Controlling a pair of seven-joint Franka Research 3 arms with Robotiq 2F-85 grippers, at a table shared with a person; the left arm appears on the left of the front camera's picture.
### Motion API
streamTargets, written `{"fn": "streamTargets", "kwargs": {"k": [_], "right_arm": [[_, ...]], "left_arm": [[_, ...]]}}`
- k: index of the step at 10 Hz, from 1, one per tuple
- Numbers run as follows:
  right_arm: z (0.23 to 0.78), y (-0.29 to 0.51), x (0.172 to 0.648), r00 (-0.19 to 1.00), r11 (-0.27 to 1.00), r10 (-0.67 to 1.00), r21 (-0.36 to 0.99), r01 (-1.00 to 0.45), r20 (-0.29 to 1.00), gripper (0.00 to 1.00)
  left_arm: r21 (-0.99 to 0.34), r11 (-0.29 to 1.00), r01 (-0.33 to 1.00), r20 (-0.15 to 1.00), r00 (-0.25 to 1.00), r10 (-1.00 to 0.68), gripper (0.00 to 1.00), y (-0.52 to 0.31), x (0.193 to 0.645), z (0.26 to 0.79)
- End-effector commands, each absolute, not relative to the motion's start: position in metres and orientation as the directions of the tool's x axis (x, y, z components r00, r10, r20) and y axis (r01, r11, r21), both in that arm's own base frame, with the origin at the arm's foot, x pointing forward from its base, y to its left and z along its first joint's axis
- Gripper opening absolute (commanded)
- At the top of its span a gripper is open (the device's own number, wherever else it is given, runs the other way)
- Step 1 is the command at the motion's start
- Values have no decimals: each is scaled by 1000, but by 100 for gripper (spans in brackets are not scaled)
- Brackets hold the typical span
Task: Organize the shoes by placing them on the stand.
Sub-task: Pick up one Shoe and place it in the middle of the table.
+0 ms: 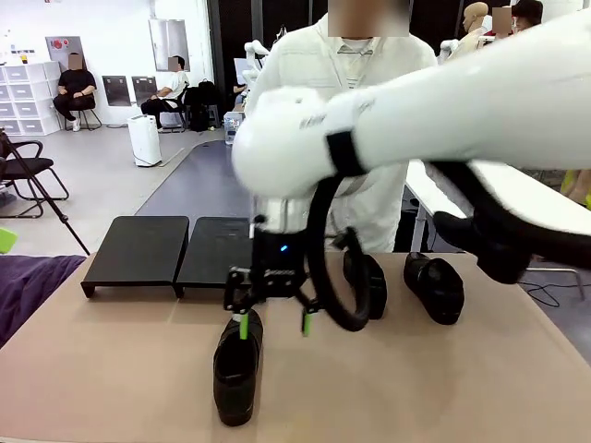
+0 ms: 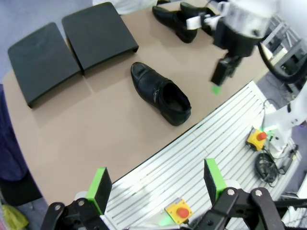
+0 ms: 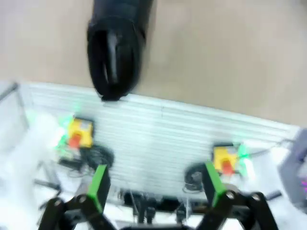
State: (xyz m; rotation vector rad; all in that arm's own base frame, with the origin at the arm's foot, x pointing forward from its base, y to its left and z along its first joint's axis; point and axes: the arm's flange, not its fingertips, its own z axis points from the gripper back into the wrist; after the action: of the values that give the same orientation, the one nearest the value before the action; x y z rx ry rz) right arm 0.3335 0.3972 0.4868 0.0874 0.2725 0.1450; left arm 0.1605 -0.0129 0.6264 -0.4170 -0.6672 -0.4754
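The nearest shoe [image 1: 236, 374] is lying beneath the right gripper [image 1: 275, 325], whose fingers [image 1: 243, 325] are gaping wide and empty, and the stand [image 1: 138, 251] is holding no shoes yet.

Three black shoes can be seen: one shoe [image 1: 237, 369] in front, then a second shoe [image 1: 376, 286] and a third shoe [image 1: 436, 288] farther back. One stand [image 1: 138, 251] has two flat panels [image 2: 98, 36]. There is one counter [image 1: 443, 388] with one person [image 1: 369, 83] behind it. There are two yellow boxes [image 2: 259, 137] with red buttons. Two more people [image 1: 76, 88] sit far off.
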Motion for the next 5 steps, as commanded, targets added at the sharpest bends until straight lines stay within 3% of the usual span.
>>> {"fn": "streamTargets", "kwargs": {"k": [1, 3, 5], "right_arm": [[514, 334, 297, 964, 990, 134, 79, -119, -231, 100], [516, 294, 283, 978, 991, 95, 114, -75, -183, 100], [525, 340, 298, 964, 992, 120, 70, -107, -239, 100]], "left_arm": [[-222, 804, 552, 670, 685, -285, 100, -12, 159, 627], [-222, 804, 552, 670, 685, -285, 100, -12, 159, 627], [-222, 804, 552, 670, 685, -285, 100, -12, 159, 627]]}}
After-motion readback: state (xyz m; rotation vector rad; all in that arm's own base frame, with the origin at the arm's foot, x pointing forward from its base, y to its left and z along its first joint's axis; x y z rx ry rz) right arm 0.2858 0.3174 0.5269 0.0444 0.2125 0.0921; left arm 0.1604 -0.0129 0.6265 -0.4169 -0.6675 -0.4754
